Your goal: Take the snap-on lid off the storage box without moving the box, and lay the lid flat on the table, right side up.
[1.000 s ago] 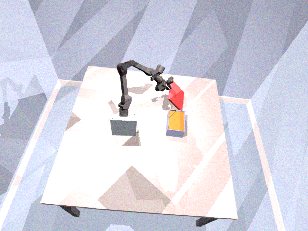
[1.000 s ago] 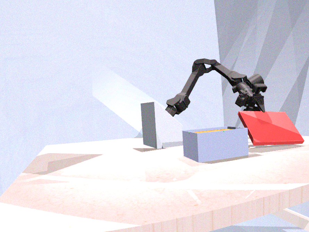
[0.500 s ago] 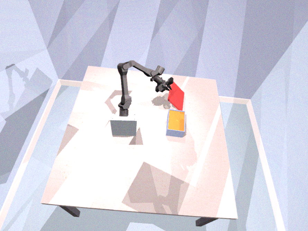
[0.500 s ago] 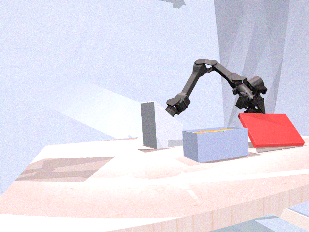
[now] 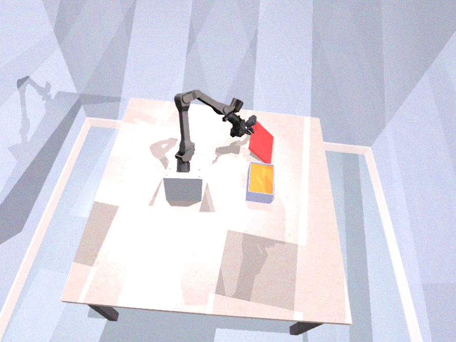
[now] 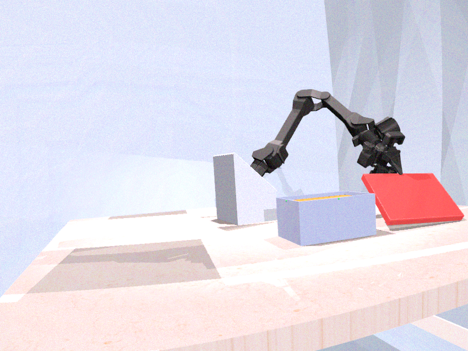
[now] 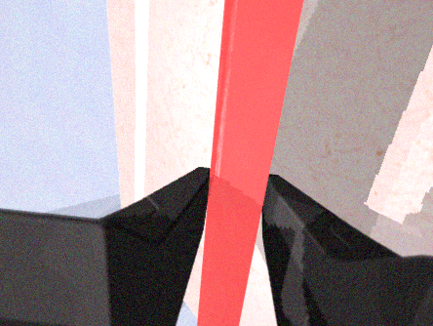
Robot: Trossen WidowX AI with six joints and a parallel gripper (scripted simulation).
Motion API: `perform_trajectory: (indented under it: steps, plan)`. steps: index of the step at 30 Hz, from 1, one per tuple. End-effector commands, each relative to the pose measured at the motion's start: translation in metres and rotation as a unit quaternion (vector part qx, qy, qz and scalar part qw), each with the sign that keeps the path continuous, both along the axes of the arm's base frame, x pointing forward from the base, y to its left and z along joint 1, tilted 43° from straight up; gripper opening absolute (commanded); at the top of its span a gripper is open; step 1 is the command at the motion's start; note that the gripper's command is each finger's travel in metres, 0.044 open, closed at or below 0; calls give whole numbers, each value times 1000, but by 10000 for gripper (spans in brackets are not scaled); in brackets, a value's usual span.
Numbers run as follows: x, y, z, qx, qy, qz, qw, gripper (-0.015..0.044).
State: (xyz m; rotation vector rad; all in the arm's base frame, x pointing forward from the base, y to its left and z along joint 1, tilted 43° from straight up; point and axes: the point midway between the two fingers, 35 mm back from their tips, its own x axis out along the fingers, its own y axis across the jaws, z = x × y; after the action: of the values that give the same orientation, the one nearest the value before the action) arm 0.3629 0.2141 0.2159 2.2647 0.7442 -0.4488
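Observation:
The red lid [image 5: 262,142] [image 6: 415,198] [image 7: 254,88] is off the box and tilted steeply, its upper edge toward the arm and its lower edge close to the table top. Whether that lower edge touches the table I cannot tell. My gripper [image 5: 252,130] [image 6: 393,173] [image 7: 238,178] is shut on the lid's upper edge, one finger on each side. The blue storage box [image 5: 259,197] [image 6: 336,220] stands upright and open on the table [image 5: 147,264] [image 6: 151,313], with a yellow-orange interior. The lid is beyond one short end of the box, with its near corner close to the rim in the top view.
The arm's grey wedge-shaped base [image 5: 183,189] [image 6: 245,196] stands on the table to the left of the box. The table's far edge runs behind the lid in the top view, and its right edge lies beyond lid and box.

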Motion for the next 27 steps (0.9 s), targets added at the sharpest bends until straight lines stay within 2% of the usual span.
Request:
perform_trajectory:
  steps: [1, 27]
  plan:
    - [0, 5, -9, -4, 7, 3, 1000, 0]
    - [0, 19, -24, -3, 7, 3, 1000, 0]
